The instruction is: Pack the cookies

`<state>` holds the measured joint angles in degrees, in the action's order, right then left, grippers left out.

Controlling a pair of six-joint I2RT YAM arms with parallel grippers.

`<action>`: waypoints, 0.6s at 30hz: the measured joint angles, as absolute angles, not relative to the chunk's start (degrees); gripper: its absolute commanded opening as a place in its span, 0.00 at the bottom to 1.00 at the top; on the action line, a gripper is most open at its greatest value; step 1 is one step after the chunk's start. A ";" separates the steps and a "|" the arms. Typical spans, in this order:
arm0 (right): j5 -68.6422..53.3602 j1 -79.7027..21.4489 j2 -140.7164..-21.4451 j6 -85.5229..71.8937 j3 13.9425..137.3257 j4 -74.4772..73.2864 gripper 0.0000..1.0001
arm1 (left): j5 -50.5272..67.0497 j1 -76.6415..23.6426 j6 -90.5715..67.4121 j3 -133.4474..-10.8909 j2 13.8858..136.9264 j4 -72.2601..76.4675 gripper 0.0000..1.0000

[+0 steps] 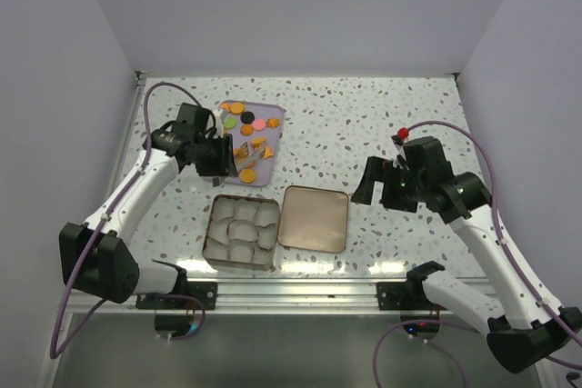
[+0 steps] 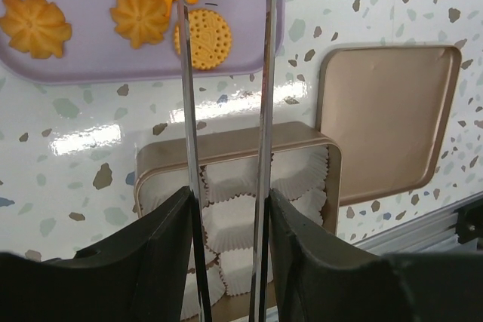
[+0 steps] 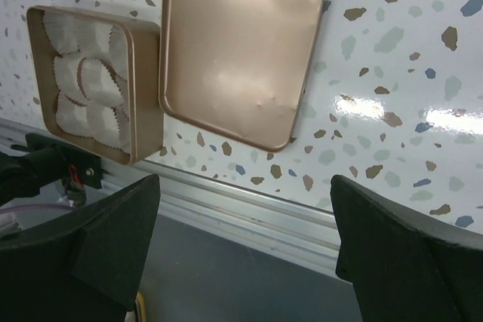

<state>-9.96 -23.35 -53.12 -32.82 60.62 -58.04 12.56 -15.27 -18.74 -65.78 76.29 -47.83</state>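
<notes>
White links and black joints are seen on the left arm (image 1: 136,195) and right arm (image 1: 486,247); purple cables (image 1: 169,86) are looped along them, black brackets (image 1: 186,295) bolted to the rail (image 1: 300,292).

Left wrist view: two thin metal rods held between the left fingers (image 2: 155,262) run off the top edge, tips unseen, so any grip there cannot be told; lilac tray (image 2: 90,58) and several cookies (image 2: 202,38) cropped at top and left. Near side of the tin (image 2: 234,145) and some paper cups (image 2: 230,224) masked by those fingers. Top view: cookie shapes too small to read; tray side toward the left edge of the counter (image 1: 382,124) hidden under the left arm (image 1: 195,143).
</notes>
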 measured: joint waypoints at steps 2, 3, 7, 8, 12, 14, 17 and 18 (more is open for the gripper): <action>-9.63 -23.35 -53.19 -32.10 60.88 -58.81 0.99 | 11.16 -16.49 -19.11 -65.78 77.71 -47.33 0.47; -9.52 -23.35 -53.19 -31.77 61.01 -59.13 0.99 | 10.37 -17.08 -19.42 -65.80 78.37 -47.18 0.47; -8.47 -23.35 -53.19 -30.37 61.65 -59.86 0.99 | 7.16 -18.44 -20.56 -66.57 80.66 -47.24 0.47; -8.38 -23.35 -53.23 -30.02 61.84 -59.94 0.99 | 6.52 -18.52 -20.71 -66.98 81.12 -47.24 0.47; -8.01 -23.35 -53.34 -28.88 62.26 -60.05 0.99 | 5.08 -18.83 -21.56 -69.14 82.59 -47.18 0.48; -7.81 -23.35 -53.78 -28.27 62.63 -60.20 0.99 | 4.78 -19.09 -21.85 -70.04 83.37 -47.13 0.48; -7.03 -23.35 -54.54 -27.55 62.94 -60.29 0.99 | 4.69 -19.57 -21.98 -71.07 84.71 -46.87 0.48; -6.96 -23.35 -54.78 -27.31 63.00 -60.38 0.99 | 4.71 -19.66 -21.98 -71.31 85.10 -46.74 0.48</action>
